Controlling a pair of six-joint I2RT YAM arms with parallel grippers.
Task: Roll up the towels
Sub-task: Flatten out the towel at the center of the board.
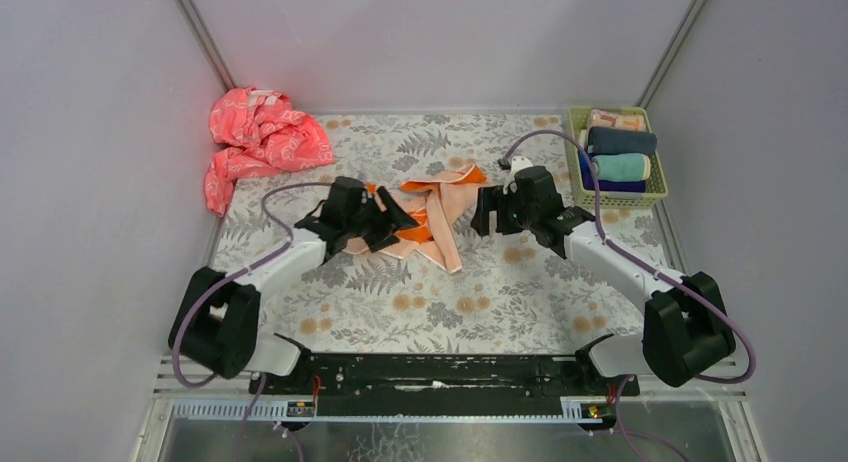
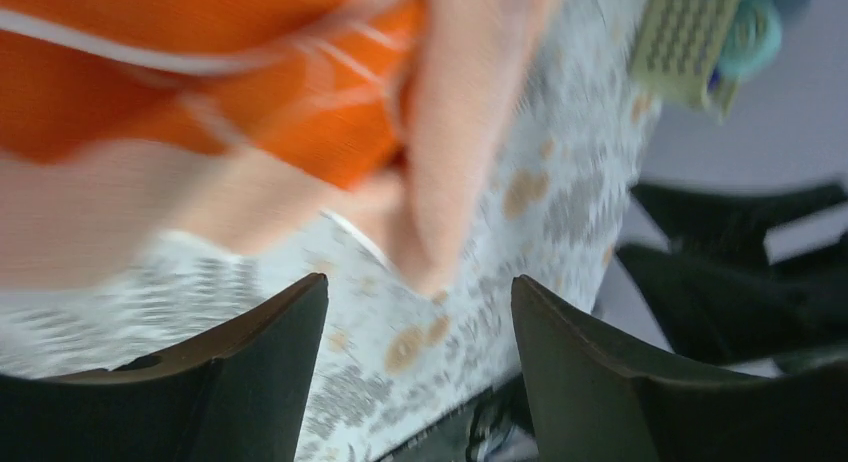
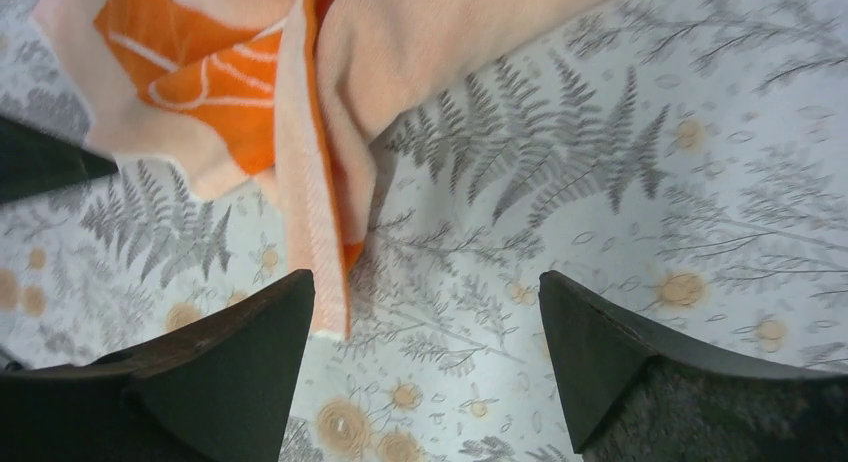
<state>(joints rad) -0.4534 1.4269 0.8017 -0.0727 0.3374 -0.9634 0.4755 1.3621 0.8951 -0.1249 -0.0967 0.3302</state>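
Note:
The orange and peach towel [image 1: 432, 214] lies crumpled in the middle of the floral table, between my two grippers. My left gripper [image 1: 392, 222] is open and empty over the towel; in the left wrist view the towel [image 2: 250, 112] fills the top, blurred, above my open gripper [image 2: 420, 292]. My right gripper [image 1: 486, 214] is open and empty just right of the towel; in the right wrist view a towel edge [image 3: 310, 222] hangs down by the left finger of my gripper [image 3: 428, 287]. A mint-teal rolled towel [image 1: 620, 167] lies in the basket.
A green basket [image 1: 655, 190] at the back right holds several rolled towels. A crumpled pink patterned cloth [image 1: 258, 137] lies at the back left, against the wall. Grey walls close in the table on three sides.

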